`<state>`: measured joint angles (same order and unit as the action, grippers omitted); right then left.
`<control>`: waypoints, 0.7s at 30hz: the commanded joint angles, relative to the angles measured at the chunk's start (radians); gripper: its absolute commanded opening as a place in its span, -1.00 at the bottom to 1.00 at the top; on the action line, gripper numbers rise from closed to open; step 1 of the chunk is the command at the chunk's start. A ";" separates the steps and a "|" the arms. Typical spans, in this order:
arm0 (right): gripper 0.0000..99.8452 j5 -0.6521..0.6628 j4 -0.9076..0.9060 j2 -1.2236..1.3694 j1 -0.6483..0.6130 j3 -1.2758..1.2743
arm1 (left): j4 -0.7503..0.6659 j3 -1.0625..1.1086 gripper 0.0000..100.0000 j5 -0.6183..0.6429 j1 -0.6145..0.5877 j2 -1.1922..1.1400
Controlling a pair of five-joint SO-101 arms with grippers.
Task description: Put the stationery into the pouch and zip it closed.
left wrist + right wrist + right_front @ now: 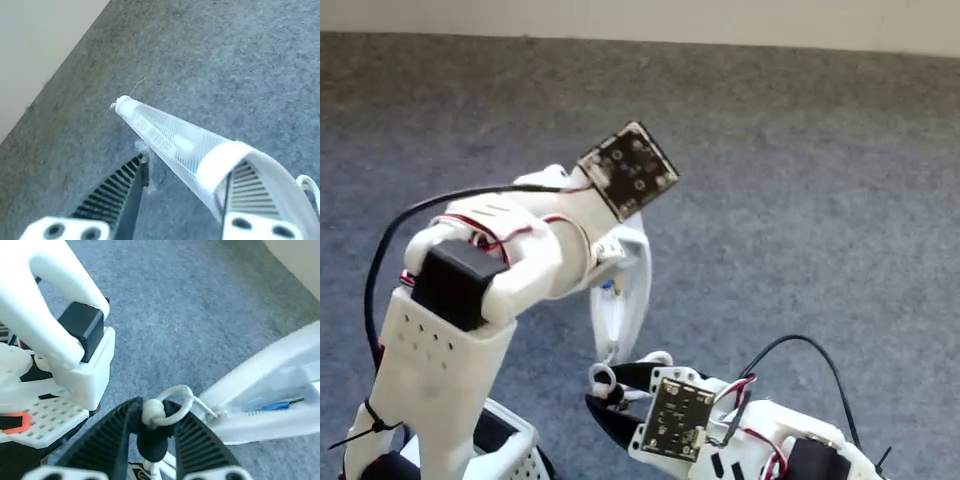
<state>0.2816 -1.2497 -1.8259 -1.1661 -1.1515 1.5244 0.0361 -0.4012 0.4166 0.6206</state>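
Grey carpet (820,150), mesh pouch (612,325) held above it, pen (272,405) inside, left gripper (625,275) part open at pouch's mouth, right gripper (152,427) clamped on zipper cord (175,400): zipping step, next likely needs a steady pull along the zip.

Grey nap under me, a pale wall beyond.

All around my work lies a grey surface (820,200) with a short, fuzzy nap like felt or low carpet, mottled in darker and lighter flecks. At its far edge it meets a pale wall (620,15), plain and cream-white, along one straight line. From my left wrist that same join runs slantwise, with the wall on the far side of it. From my right wrist the pale band cuts across one corner. The light is soft and even. In the high view the grey looks bluer and brighter toward the right, and browner and duller in the strip at the wall's foot.
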 commanded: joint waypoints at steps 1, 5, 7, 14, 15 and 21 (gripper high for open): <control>-0.99 0.008 -0.002 -0.012 -0.019 0.007 | -0.006 -0.050 -0.52 -0.002 0.054 0.019; -0.99 0.008 -0.002 -0.013 -0.019 0.008 | -0.006 -0.044 -0.52 0.003 0.120 0.012; -0.99 0.008 -0.022 -0.013 -0.016 0.008 | -0.003 -0.047 -0.52 0.005 0.162 -0.012; -0.99 0.006 -0.042 -0.015 -0.012 0.012 | 0.002 -0.058 -0.51 0.057 0.239 -0.036; -0.99 0.006 -0.042 -0.015 -0.012 0.012 | 0.002 -0.062 -0.51 0.058 0.243 -0.036; -0.99 0.002 -0.044 -0.015 0.085 0.058 | 0.089 -0.189 -0.52 0.061 0.246 -0.036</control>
<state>0.2816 -1.2881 -1.8259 -1.1462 -1.1515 1.5566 -0.0330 -0.3552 0.6452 0.5838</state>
